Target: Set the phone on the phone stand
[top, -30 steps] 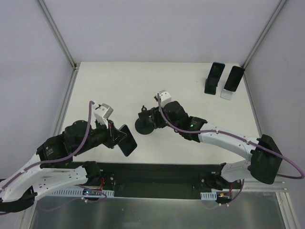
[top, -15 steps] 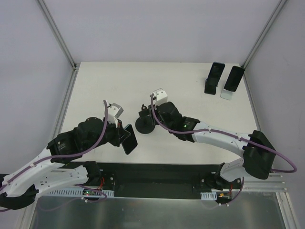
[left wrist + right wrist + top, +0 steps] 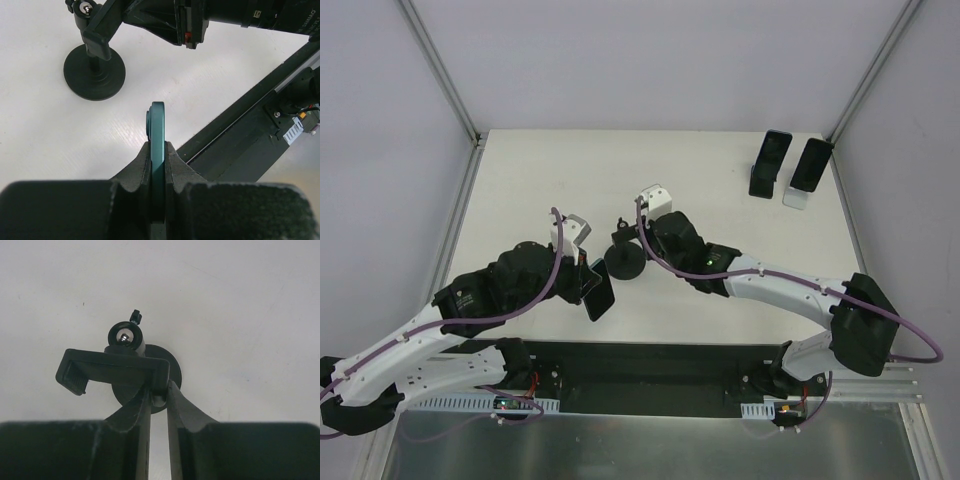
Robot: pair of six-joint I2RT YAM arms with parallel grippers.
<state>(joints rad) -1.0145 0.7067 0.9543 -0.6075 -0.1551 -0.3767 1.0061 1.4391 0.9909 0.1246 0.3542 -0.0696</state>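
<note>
Room: grey walls around a white bench [image 3: 520,170].
Change: the left claw [image 3: 158,151], gripping the phone [image 3: 158,117], has come nearer the phone stand [image 3: 624,262]; the right claw [image 3: 158,399] has pinched onto it.
Meaning: the stand is held steady; the phone is not on it yet.
Views: only the left wrist view shows the phone's thin edge squeezed in the claw.

The phone stand [image 3: 624,262] is standing near the middle of the table [image 3: 550,180], with the right tool [image 3: 636,246] reaching in from its right and pinching its cradle. Just left of the stand and nearer the arms, the left tool [image 3: 588,285] is clamping the phone [image 3: 599,297], apart from the stand. A second phone [image 3: 770,163] and a third phone [image 3: 810,165] are sitting propped side by side in the far right corner.
</note>
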